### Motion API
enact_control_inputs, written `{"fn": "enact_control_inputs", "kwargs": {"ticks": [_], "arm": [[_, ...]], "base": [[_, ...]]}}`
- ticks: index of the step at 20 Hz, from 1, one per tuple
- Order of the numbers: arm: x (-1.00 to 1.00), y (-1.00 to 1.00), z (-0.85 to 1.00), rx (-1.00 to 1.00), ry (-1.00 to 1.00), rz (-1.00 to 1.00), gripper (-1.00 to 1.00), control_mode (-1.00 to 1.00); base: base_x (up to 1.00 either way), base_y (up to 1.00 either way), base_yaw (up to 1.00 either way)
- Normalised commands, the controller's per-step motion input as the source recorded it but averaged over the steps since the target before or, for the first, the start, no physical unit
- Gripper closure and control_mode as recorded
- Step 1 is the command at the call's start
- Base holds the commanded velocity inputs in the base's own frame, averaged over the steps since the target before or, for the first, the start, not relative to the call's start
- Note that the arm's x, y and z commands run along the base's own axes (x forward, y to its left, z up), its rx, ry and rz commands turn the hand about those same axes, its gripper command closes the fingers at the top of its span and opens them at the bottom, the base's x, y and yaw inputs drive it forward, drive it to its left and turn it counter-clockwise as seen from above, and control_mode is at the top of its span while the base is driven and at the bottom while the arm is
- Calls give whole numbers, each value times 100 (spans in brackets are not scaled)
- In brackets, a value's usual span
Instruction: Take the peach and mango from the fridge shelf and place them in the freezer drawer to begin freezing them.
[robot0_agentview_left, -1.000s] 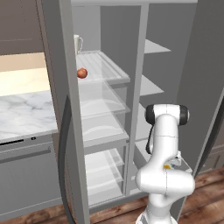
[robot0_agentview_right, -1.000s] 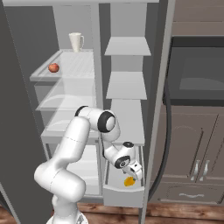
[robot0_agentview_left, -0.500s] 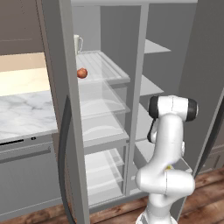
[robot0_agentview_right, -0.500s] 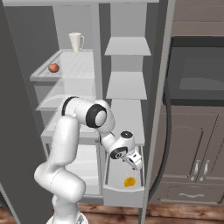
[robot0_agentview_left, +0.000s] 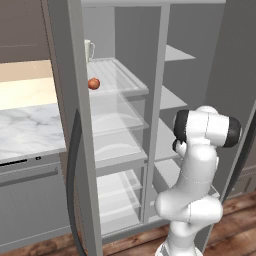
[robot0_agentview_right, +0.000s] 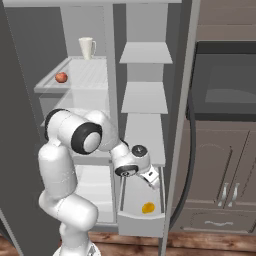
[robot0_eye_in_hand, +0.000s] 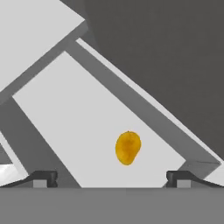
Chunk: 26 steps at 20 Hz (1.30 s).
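My arm's folded over pretty hard right now, elbow up high and the forearm reaching down into the right-hand column of the fridge. The gripper (robot0_agentview_right: 154, 181) is hanging just above the drawer (robot0_agentview_right: 141, 220), tilted down toward it, fingers (robot0_eye_in_hand: 43, 177) spread wide with nothing between them.

The mango (robot0_eye_in_hand: 127, 148) is lying loose on the drawer floor, below my gripper and a bit ahead of it, clear of both fingertips. It's a small yellow-orange oval, darker orange along one side, sitting flat and not touching any wall as far as I can see. From the right base view it's near the front of the drawer (robot0_agentview_right: 148, 207).

The peach (robot0_agentview_right: 61, 77) is way up and off to the side of my gripper, on the ridged shelf (robot0_agentview_right: 80, 82) near its front edge, round and red-pink. A white mug (robot0_agentview_right: 87, 48) stands behind it.

Compared with a second ago: my hand was right down at the mango then, now it's lifted off and the mango stayed in the drawer. Peach hasn't budged.
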Motion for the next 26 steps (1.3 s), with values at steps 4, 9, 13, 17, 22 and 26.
{"fn": "enact_control_inputs", "kwargs": {"ticks": [4, 9, 13, 17, 22, 26], "arm": [[-34, 23, 100, 0, -15, 0, -100, -100], [-31, 15, 100, 0, -15, 0, -100, -100], [-11, 6, 100, -1, -3, 0, -100, -100], [-5, 0, 100, -3, 0, 0, -100, -100], [-1, 16, 100, 0, 4, 1, -100, -100], [-17, 41, 100, -3, 3, 14, -100, -100]], "base": [[0, 0, 0], [0, 0, 0], [0, 0, 0], [0, 0, 0], [0, 0, 0], [0, 0, 0]]}}
